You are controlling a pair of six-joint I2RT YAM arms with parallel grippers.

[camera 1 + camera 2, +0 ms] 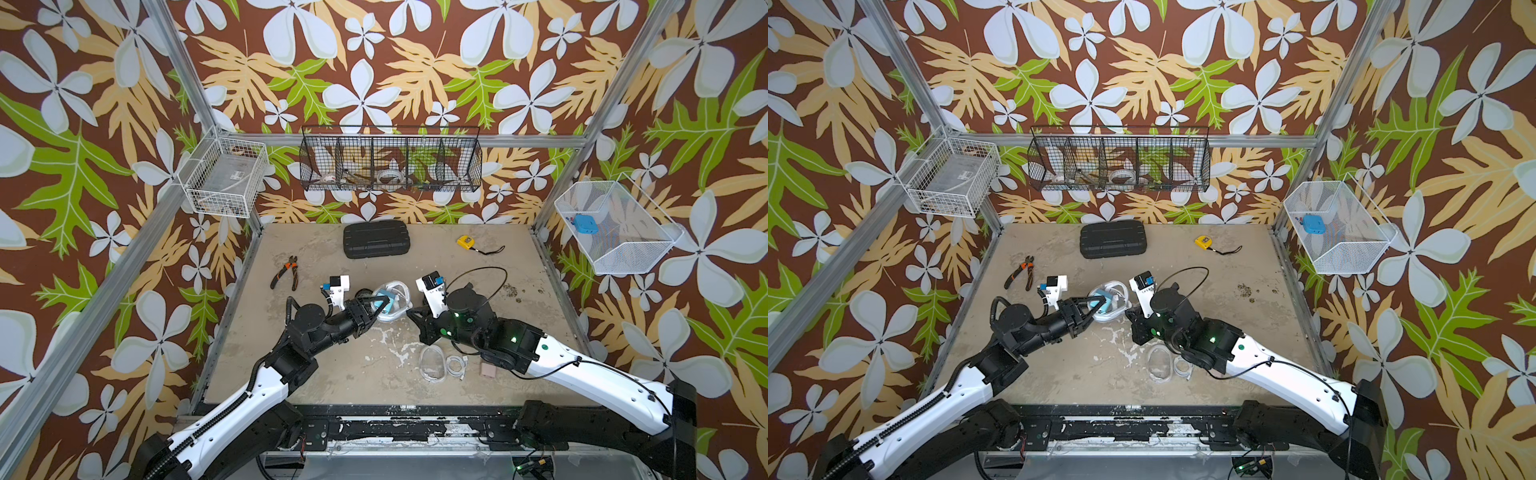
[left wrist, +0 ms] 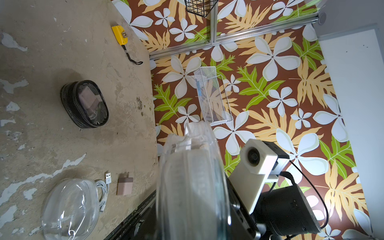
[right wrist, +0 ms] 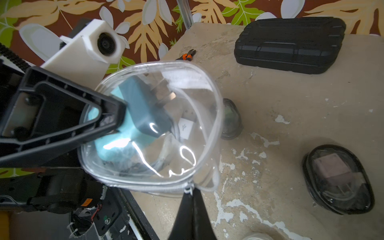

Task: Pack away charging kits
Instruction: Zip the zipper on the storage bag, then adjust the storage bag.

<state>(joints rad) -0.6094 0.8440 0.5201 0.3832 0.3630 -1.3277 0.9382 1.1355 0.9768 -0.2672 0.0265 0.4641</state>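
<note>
Two sets of jaws meet on one clear oval case from opposite sides. The right jaws are pinched fully together on its zip pull at the case's near right edge. The left jaws stand narrow, clamped over the case's left end across the teal plug inside it. The case hangs off the surface, midway between the two arms in both top views, tipped on edge so that its broad face turns toward the right arm. A coiled white cable sits inside it beside the plug. From the pull, the zip track looks shut along the near edge back toward the left jaws, and it seems parted where it curves up the far right side. I judge that the pull must run around the rim, away from the right arm, while the left jaws brace the case. Close by on the surface lie a black-rimmed case holding a pink plug and a second black-rimmed case. Toward the near edge, an empty clear case, a loose white cable and a dusty-pink plug lie side by side, nearer the right arm.
</note>
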